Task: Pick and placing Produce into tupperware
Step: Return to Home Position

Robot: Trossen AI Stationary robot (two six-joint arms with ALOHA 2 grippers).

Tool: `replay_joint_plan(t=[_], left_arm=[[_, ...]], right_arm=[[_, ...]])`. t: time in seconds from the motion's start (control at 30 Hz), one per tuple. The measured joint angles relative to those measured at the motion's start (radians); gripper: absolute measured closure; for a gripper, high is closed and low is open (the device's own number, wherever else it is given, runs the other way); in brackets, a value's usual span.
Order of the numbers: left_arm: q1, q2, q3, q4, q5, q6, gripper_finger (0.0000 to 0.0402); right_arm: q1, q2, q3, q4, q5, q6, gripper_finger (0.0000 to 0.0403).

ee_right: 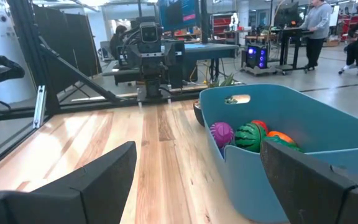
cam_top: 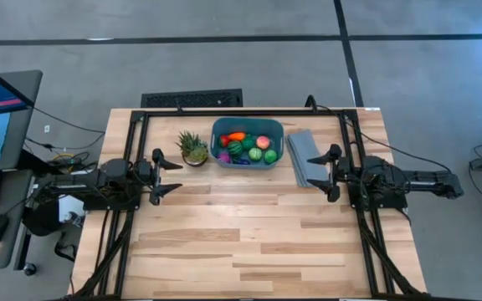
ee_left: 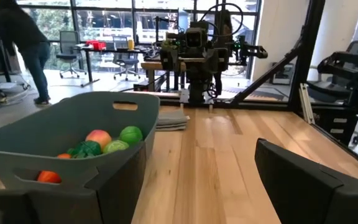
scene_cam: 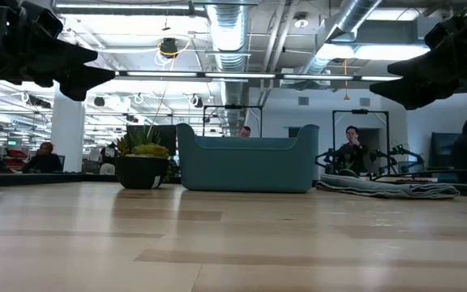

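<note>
The teal-blue tupperware [cam_top: 248,144] stands on the table at the far middle, holding several toy produce pieces [cam_top: 249,147]: green balls, a striped watermelon [ee_right: 249,136], a pink peach [ee_left: 98,137], an orange piece and a magenta piece [ee_right: 221,132]. My left gripper [cam_top: 169,176] is open and empty, left of the tub and nearer the table's front. My right gripper [cam_top: 321,175] is open and empty, right of the tub.
A spiky green potted plant [cam_top: 193,149] stands just left of the tub. A folded grey cloth lies right of it, under my right gripper's reach. The wooden table's near half [cam_top: 249,242] is bare. People show in the room beyond.
</note>
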Motion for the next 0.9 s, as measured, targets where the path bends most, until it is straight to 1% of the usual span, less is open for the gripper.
replay_joint_plan(t=[0.9], left_arm=[[0.0,0.0,0.0,0.001,-0.001,-0.01,0.0113]], right_arm=[[0.0,0.0,0.0,0.0,0.0,0.0,0.0037]])
